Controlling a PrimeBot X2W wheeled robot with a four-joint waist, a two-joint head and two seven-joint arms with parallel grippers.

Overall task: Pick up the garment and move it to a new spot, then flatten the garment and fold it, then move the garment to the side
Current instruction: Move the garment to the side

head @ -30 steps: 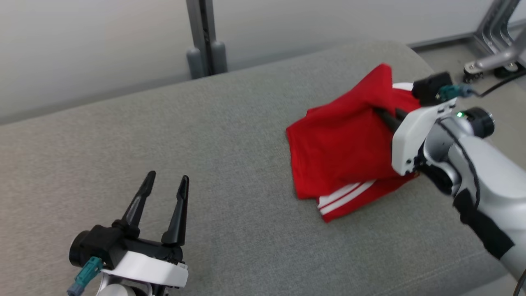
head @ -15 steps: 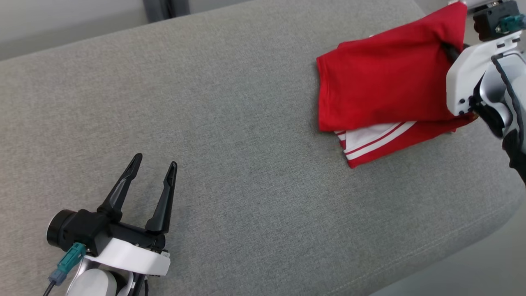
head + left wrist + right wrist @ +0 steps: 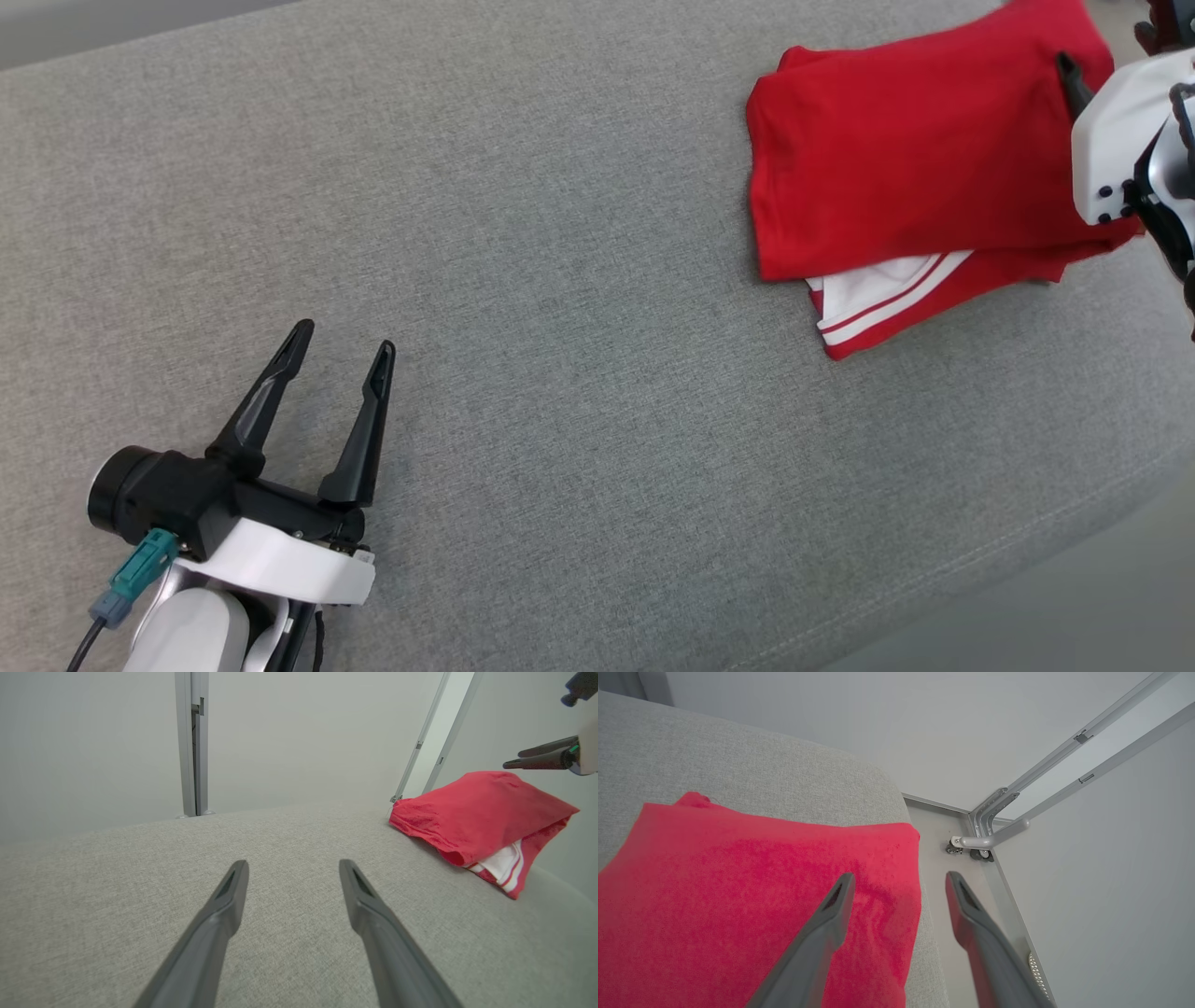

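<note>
The folded red garment (image 3: 896, 159) is being carried by the far right end of the grey cushion (image 3: 560, 327). Its right edge is lying just beside the cushion's rounded end, beyond which the floor (image 3: 943, 830) is being shown. The right gripper (image 3: 900, 879) is being held just above that edge with its 2 fingers spread and nothing between them. The left gripper (image 3: 343, 337) is likewise being held spread and empty over bare cushion, well apart from the garment. The main risk is being judged to lie at that edge: if the right fingers are being drawn away too low, the top layer could be snagged and dragged. The fold would then be undone, or the garment pulled over the end onto the floor. A white-striped layer (image 3: 878, 294) is being left sticking out from under the top layer on the near side, so even 1 light nudge could be opening the stack further.
</note>
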